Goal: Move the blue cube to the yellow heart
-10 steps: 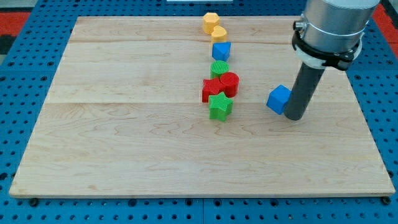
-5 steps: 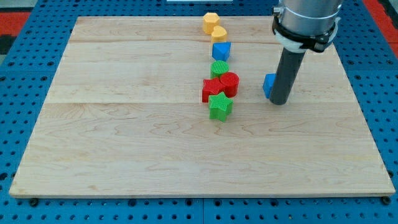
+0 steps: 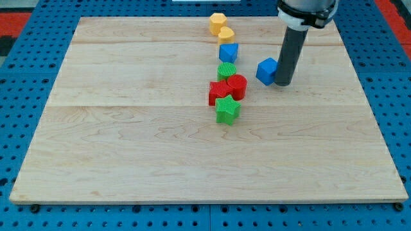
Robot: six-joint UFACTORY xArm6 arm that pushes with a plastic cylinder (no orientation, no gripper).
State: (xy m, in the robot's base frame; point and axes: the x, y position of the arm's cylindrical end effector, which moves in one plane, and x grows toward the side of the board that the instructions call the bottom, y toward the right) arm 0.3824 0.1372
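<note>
Blue cube (image 3: 266, 70) sitting right of the block column, touching my tip (image 3: 282, 83) on its right side. Makes sense as a setup: tip on the right and slightly near side of the cube, so a shove sends it left and toward the far edge, which looks like the way to the yellow heart (image 3: 226, 34). Heart way up at the far end of the column, just below a yellow hexagon-ish block (image 3: 218, 21) and just above a blue block (image 3: 228, 52) of unclear shape, maybe a pentagon.

Further down the same column: green round block (image 3: 226, 70), red round block (image 3: 237, 85) pressed against another red block (image 3: 218, 92), then a green star (image 3: 227, 109) nearest. All tightly packed, so probably best to steer the cube in from the right of the heart, not through the stack.

No end effector as such here, just a plain rod, so nothing to open or close and nothing held.

No brands, labels or writing readable anywhere on the wooden desk (image 3: 128, 141) or the blocks.
</note>
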